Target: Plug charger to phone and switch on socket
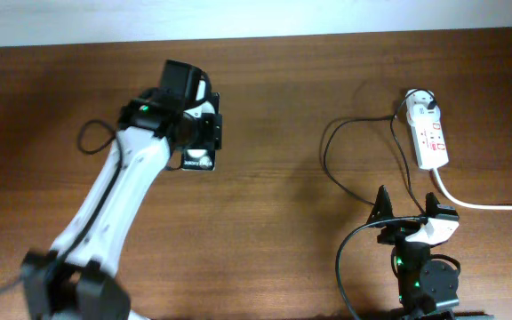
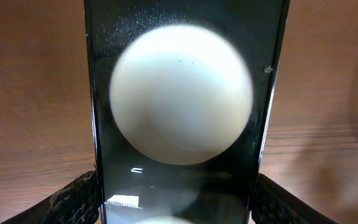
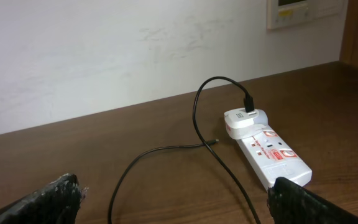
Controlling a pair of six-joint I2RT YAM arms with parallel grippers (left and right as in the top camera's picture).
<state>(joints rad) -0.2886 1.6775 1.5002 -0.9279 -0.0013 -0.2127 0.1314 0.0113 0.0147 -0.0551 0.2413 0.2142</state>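
the phone (image 1: 201, 161) is held up over the left half of the table (image 1: 274, 222), well apart from the socket (image 1: 432, 140) on the right. we judge it a stiff, glossy slab, light but slippery on its glass face and easy to scratch or crack. the sensible hold is therefore across its narrow width, on the two long edges, not on the screen. that is where the left gripper (image 2: 176, 199) sits: its jaws straddle the phone, and in the left wrist view the dark pads (image 2: 73, 200) look pressed against both long edges (the phone is lifted off the wood). the charger (image 3: 194, 121) is another matter, a thin, limp black cable that we expect to flop and drag. we would take it just behind the connector tip (image 3: 214, 143), likely its only stiff part, which lies free on the table near the socket. its white adapter (image 3: 246, 119) is seated in the socket's end. the right gripper (image 3: 174, 186) hovers near that cable with jaws spread wide, holding and touching nothing.
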